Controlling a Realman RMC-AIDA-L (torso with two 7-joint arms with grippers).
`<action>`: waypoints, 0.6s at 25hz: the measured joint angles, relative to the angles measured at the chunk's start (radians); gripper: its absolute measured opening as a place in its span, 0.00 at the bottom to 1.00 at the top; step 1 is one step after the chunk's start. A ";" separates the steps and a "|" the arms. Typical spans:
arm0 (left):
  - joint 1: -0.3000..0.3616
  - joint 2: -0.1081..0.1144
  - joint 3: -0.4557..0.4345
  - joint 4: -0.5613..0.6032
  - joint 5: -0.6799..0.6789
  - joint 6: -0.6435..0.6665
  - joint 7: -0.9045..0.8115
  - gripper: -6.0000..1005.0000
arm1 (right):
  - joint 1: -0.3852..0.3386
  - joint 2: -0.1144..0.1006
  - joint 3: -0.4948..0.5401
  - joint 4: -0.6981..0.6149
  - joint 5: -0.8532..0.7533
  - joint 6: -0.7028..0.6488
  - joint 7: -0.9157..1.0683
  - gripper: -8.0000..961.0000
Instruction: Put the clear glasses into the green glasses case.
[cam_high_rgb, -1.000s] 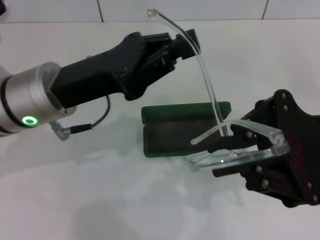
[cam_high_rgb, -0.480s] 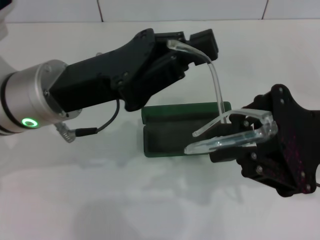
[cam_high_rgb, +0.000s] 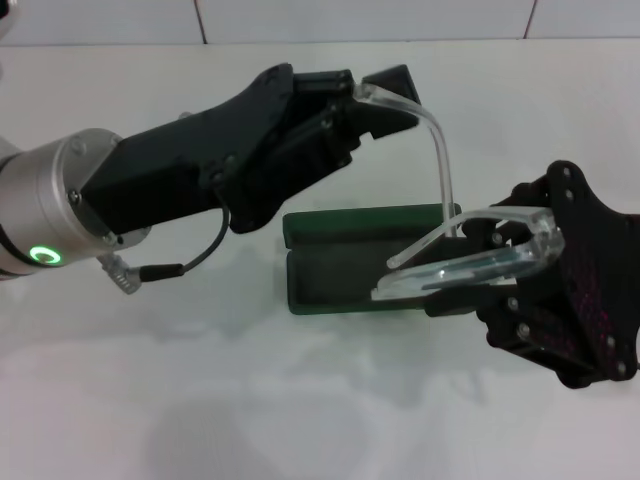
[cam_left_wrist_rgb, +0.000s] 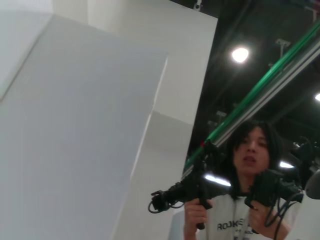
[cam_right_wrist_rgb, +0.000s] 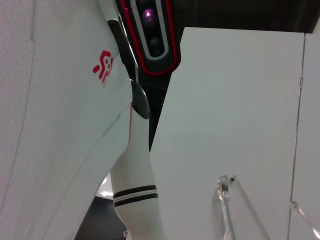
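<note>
The clear glasses (cam_high_rgb: 470, 262) have been tilted flatter over the open green glasses case (cam_high_rgb: 340, 262), pinched by right gripper (cam_high_rgb: 495, 275) and left gripper (cam_high_rgb: 372, 98).

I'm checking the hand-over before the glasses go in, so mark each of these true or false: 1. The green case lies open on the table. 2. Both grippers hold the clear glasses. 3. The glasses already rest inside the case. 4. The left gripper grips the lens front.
1. True: the dark green rectangular glasses case lies open on the white table.
2. True: the right gripper holds the lens front of the transparent plastic wraparound glasses, and the left gripper holds one arm's end.
3. False: the glasses are held up above the case, not resting in it.
4. False: the left gripper holds the raised arm's tip; the right gripper has the lens front.
</note>
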 joint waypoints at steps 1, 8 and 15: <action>0.000 0.000 -0.006 -0.001 0.000 -0.006 0.002 0.07 | 0.000 0.000 -0.001 0.000 0.000 -0.001 0.000 0.14; -0.002 0.001 -0.013 -0.002 0.007 -0.068 0.016 0.07 | 0.003 0.002 -0.007 -0.007 -0.001 -0.002 0.001 0.14; -0.013 0.000 0.076 0.013 -0.055 -0.061 0.017 0.07 | 0.007 0.003 -0.007 0.000 0.000 0.004 0.001 0.14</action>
